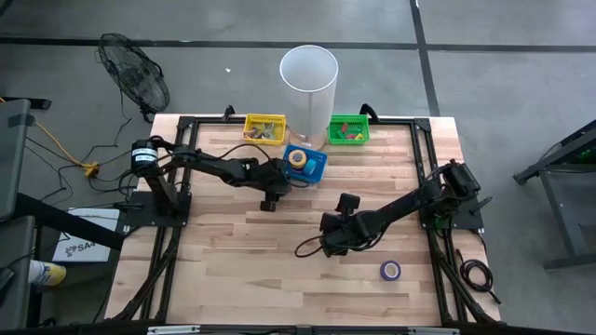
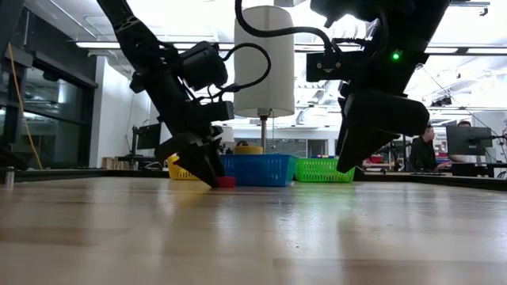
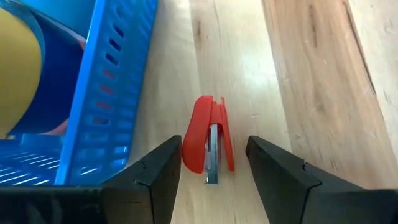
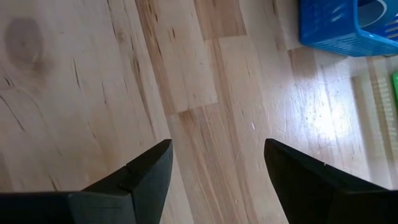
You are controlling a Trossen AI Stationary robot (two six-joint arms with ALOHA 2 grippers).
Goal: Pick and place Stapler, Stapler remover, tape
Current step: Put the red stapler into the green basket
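Partial letters "SA" on white sheet (image 1: 78,244) beside table's left edge; nothing else legible.

Both arms (image 1: 223,169) showing matte black segmented links. Black cable (image 2: 252,49) looping off wrist housing. Green indicator light (image 2: 395,56) glowing at 1 o'clock of right wrist. Fingers (image 3: 283,177) appearing dark, angular, wedge-shaped.

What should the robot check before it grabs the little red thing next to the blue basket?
1. Red stapler remover lies between the left gripper's fingers: ok.
2. Left gripper open, fingers not touching it yet: ok.
3. Blue basket beside it, apart from the remover: ok.
4. Basket already holds a yellow tape roll; room left: cannot tell.
5. Right gripper open over bare wood, out of the way: ok.
6. Purple tape roll lies far off on the table: ok.
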